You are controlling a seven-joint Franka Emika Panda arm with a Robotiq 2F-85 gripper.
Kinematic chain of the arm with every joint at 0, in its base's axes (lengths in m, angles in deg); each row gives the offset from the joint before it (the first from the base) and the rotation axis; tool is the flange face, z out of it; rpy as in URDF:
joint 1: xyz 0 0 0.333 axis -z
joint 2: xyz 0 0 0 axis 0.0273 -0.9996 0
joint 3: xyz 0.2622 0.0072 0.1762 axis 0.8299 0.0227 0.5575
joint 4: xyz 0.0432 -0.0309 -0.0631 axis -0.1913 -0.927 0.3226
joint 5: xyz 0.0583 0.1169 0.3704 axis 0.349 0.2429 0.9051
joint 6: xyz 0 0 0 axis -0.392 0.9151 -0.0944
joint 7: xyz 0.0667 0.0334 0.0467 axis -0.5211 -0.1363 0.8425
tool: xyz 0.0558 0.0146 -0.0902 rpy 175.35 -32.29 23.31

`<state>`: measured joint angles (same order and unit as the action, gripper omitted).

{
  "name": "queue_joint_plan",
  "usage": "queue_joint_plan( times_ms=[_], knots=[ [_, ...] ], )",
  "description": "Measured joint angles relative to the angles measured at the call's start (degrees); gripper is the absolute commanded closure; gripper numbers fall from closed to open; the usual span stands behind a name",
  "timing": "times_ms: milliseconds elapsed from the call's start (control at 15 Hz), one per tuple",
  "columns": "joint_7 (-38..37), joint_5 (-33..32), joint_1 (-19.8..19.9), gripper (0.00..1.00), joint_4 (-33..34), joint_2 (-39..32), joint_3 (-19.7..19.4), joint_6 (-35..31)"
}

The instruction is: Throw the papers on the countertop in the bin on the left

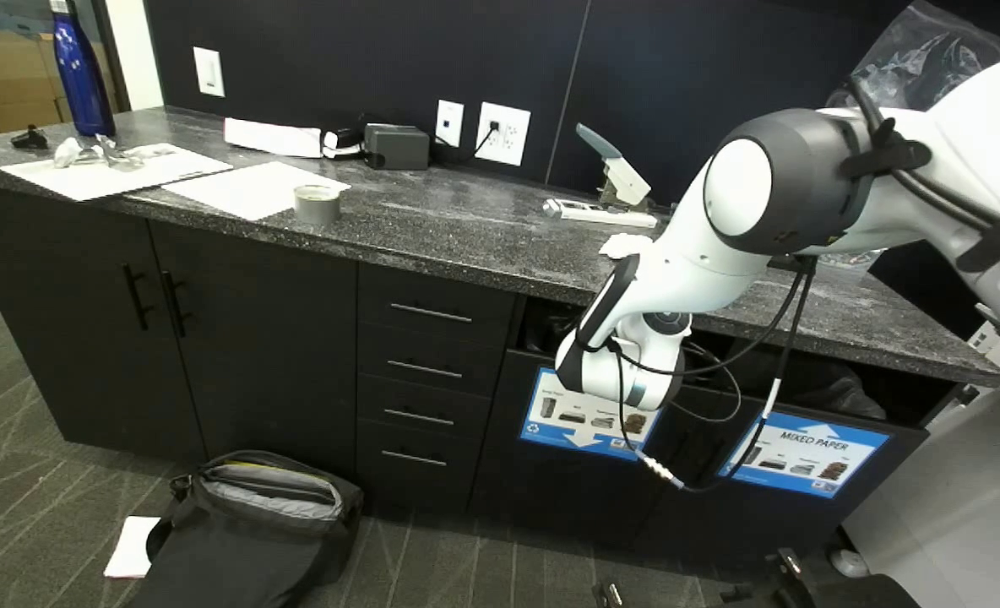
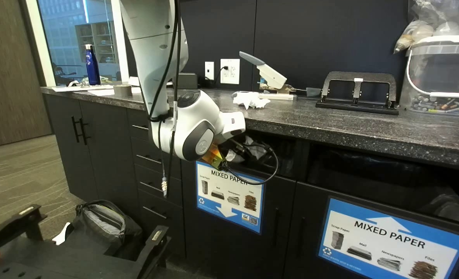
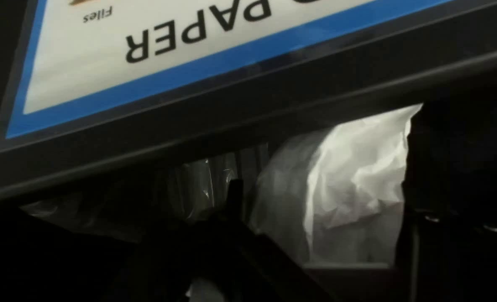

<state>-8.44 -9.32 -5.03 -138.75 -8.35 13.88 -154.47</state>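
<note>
Dropping seems in hand—crumpled white paper (image 3: 359, 188) in the dark recessed bin (image 2: 283, 183), hold by the black gripper (image 3: 228, 209) unclear—next needing clean release.

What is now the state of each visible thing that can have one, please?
Gripper: open or shut, too dark to tell
Wrist-view paper: crumpled; held or loose, unclear
Paper wad: crumpled, lying on the countertop
Left bin: open at the top
Right bin: open at the top
Drawers: shut
Cabinet doors: shut
Bag: open
Blue bottle: upright
Tape roll: lying flat
Stapler: lever raised
</note>
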Motion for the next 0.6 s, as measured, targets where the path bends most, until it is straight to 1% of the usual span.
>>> queue_joint_plan(
  times_ms=[333,467,600],
  knots=[
    [3.6,0.5,-0.7,0.0,-0.7,0.9,-0.6,2.9],
    [5.2,-0.4,-0.9,0.0,-2.6,2.7,-0.6,5.0],
    [6.6,-1.9,-1.4,0.0,-5.8,5.8,-0.7,7.9]
  ],
)
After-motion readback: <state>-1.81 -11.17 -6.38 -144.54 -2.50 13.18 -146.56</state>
